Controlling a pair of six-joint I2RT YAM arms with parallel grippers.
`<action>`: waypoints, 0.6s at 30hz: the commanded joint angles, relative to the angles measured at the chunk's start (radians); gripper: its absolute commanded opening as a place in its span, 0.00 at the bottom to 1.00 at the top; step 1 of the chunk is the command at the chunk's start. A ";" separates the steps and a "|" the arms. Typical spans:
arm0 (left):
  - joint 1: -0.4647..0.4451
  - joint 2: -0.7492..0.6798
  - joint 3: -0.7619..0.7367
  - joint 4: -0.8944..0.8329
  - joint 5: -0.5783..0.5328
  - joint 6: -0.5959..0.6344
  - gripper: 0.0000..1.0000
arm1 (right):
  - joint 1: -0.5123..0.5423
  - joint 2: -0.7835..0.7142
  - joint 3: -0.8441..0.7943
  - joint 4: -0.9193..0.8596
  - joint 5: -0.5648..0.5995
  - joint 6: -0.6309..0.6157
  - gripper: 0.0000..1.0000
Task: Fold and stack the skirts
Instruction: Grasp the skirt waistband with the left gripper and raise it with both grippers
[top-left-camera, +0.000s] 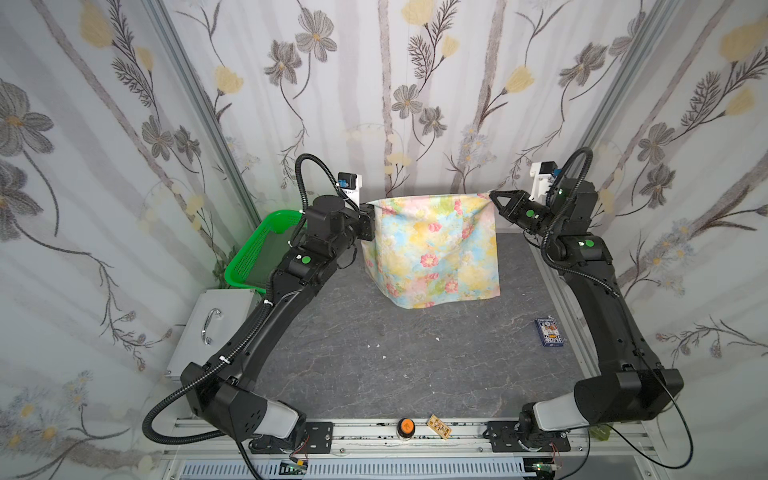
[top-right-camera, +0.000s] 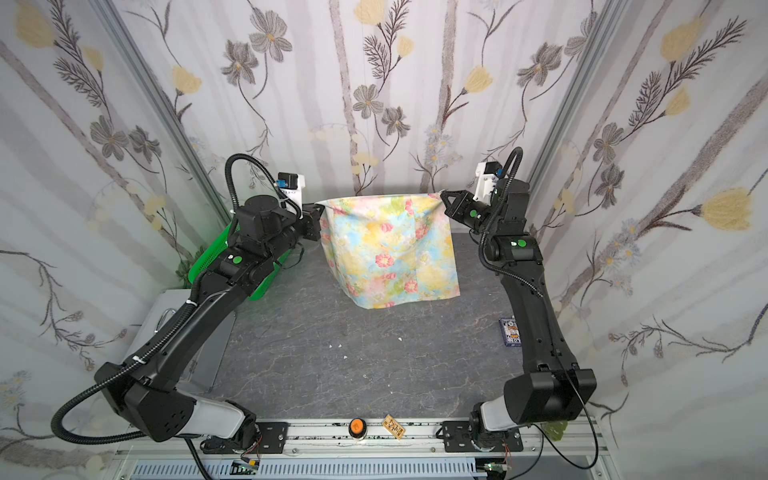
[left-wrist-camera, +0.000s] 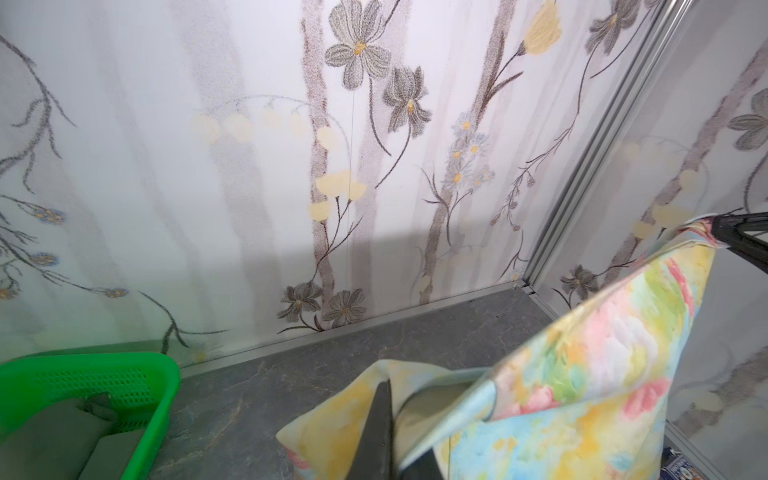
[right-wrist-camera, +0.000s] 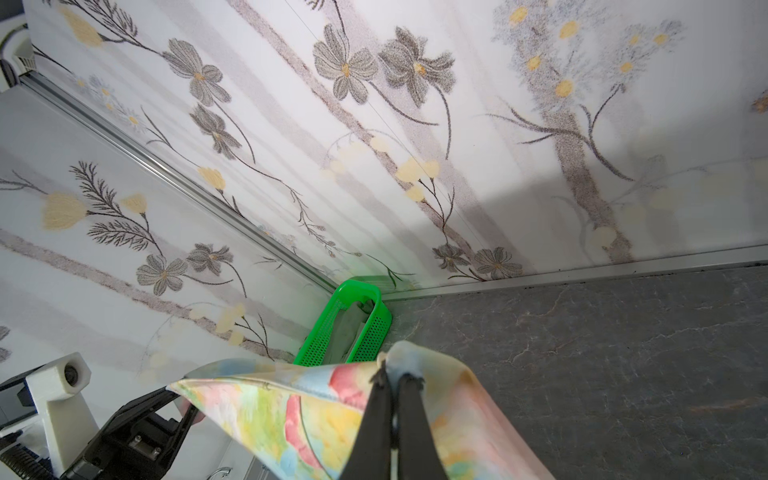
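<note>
Grey stone-look tabletop (top-left-camera: 374, 374) lies under pastel floral skirt (top-left-camera: 432, 249), hung spread between arms. Green mesh basket (top-left-camera: 232, 277), back-left, holds dark olive skirt (left-wrist-camera: 54, 440). Clamped on floral top corners: left gripper (top-left-camera: 371, 205), right gripper (top-left-camera: 493, 195). Card box (top-left-camera: 549, 331) near right arm.

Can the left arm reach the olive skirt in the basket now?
Not yet, probably: left gripper is shut on the floral skirt. Olive skirt lies uncovered in the basket close by.
</note>
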 joint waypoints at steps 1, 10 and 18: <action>0.008 0.047 0.060 -0.004 -0.071 0.067 0.00 | -0.015 0.057 0.052 0.057 0.003 -0.013 0.00; -0.020 -0.077 -0.195 0.000 0.002 0.001 0.00 | 0.016 -0.177 -0.395 0.185 0.022 -0.035 0.00; -0.094 -0.305 -0.667 0.005 -0.087 -0.203 0.00 | 0.114 -0.451 -1.019 0.245 0.171 -0.004 0.00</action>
